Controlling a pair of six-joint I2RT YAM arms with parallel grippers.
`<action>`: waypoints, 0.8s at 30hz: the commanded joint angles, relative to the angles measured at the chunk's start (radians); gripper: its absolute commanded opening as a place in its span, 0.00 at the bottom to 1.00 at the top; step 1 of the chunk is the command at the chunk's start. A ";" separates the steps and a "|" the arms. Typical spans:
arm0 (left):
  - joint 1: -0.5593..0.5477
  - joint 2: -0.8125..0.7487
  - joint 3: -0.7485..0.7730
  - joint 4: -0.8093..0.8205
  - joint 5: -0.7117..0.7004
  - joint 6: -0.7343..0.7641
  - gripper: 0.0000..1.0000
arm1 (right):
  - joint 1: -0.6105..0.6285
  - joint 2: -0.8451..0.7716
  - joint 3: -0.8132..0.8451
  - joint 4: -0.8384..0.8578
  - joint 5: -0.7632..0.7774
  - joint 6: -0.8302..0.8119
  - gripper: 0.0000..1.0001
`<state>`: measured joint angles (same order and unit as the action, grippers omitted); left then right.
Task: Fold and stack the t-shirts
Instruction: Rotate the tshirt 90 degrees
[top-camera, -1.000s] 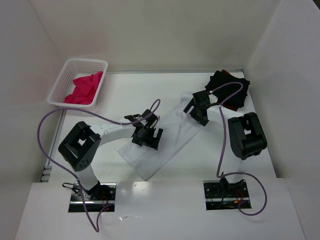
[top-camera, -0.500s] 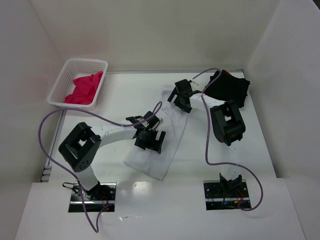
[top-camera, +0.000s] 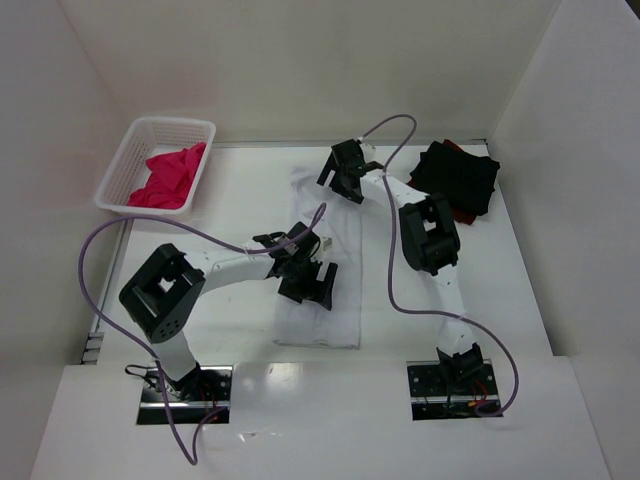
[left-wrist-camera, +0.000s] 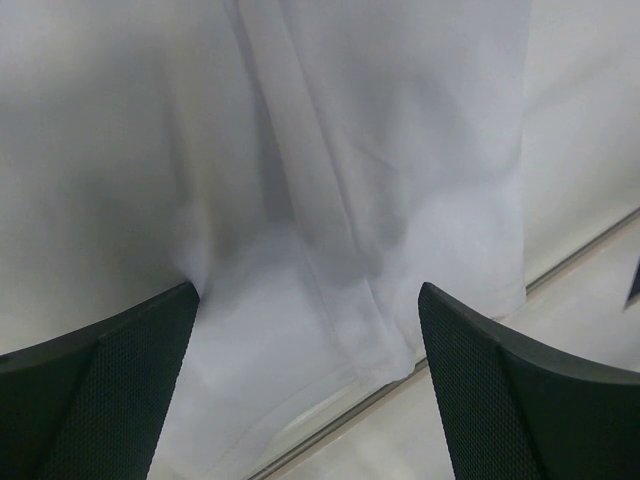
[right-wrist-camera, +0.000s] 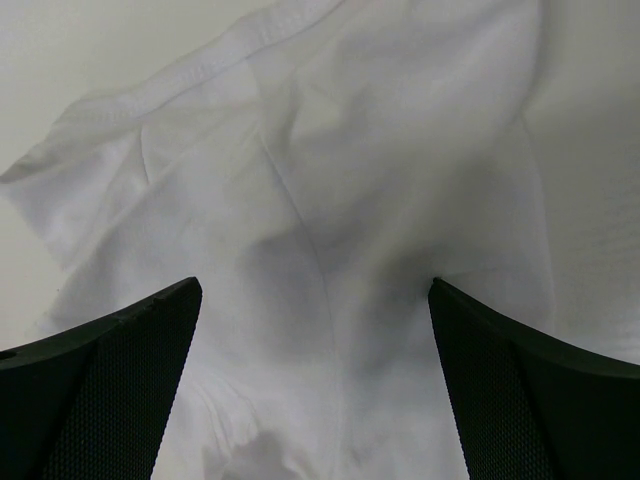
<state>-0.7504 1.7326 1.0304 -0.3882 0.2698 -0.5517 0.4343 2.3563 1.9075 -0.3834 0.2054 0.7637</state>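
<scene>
At centre frame of the overhead view, the white t-shirt (top-camera: 335, 322) lies flat on the table (top-camera: 240, 190) as a long narrow strip. Its cloth is soft and matte, with shallow creases and a stitched hem. My left gripper (top-camera: 307, 285) stands over its middle, jaws spread wide and holding nothing. My right gripper (top-camera: 342, 172), likewise spread and empty, stands over its upper end. I cannot confirm contact with the cloth. At upper right the black t-shirt (top-camera: 458, 172) lies folded. At upper left a pink t-shirt (top-camera: 165, 175) sits crumpled in the white mesh basket (top-camera: 170, 123).

1 white mesh basket (top-camera: 119, 166) (far-left corner) on a white table (top-camera: 250, 190)
</scene>
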 joint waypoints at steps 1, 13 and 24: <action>-0.021 0.076 -0.030 0.008 0.053 -0.024 0.99 | 0.006 0.094 0.182 -0.108 0.011 -0.061 1.00; -0.021 -0.045 0.047 -0.060 -0.100 -0.070 0.99 | -0.003 -0.248 -0.004 0.020 0.032 -0.135 1.00; -0.003 -0.428 -0.016 -0.125 -0.297 -0.180 0.99 | 0.022 -0.720 -0.565 0.084 -0.121 -0.132 1.00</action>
<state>-0.7643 1.3545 1.0615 -0.4825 0.0410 -0.6574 0.4357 1.7189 1.5316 -0.3178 0.1201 0.6288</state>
